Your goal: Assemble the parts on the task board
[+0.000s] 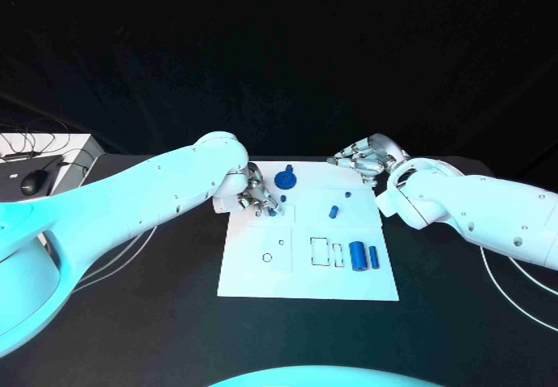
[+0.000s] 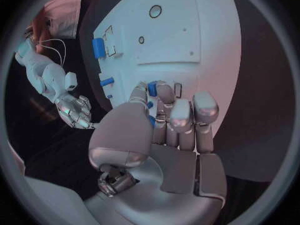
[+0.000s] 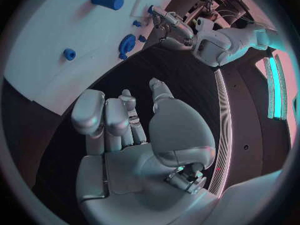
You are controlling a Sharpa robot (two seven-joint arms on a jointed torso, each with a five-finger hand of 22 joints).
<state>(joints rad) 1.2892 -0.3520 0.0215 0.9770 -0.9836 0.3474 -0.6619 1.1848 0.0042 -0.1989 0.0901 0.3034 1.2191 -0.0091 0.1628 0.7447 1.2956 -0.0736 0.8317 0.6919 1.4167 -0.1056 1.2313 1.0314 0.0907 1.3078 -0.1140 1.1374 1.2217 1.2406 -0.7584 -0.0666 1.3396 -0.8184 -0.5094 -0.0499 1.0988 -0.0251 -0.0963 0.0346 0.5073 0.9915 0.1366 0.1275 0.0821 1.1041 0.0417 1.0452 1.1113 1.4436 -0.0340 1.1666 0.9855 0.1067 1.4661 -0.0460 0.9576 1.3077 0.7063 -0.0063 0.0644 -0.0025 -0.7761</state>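
The white task board [image 1: 305, 274] lies in the middle of the black table. My left hand [image 1: 258, 197] rests over the board's far left corner and pinches a small blue part [image 2: 152, 88] between thumb and fingertips; the part also peeks out by the fingers [image 1: 274, 211]. My right hand [image 1: 366, 157] hovers over bare table just past the board's far right corner, fingers apart, with nothing in it [image 3: 125, 135]. Loose on the board are a round blue part [image 1: 287, 177], a short blue cylinder [image 1: 334, 212], a tiny blue piece [image 1: 347, 193] and two blue parts [image 1: 365, 256] side by side.
Rectangular recesses [image 1: 320, 250] and small holes [image 1: 268, 257] mark the board's near half. A white box with a dark mouse [image 1: 31, 183] and cables sits at the table's far left. Thin cables run along both sides of the board.
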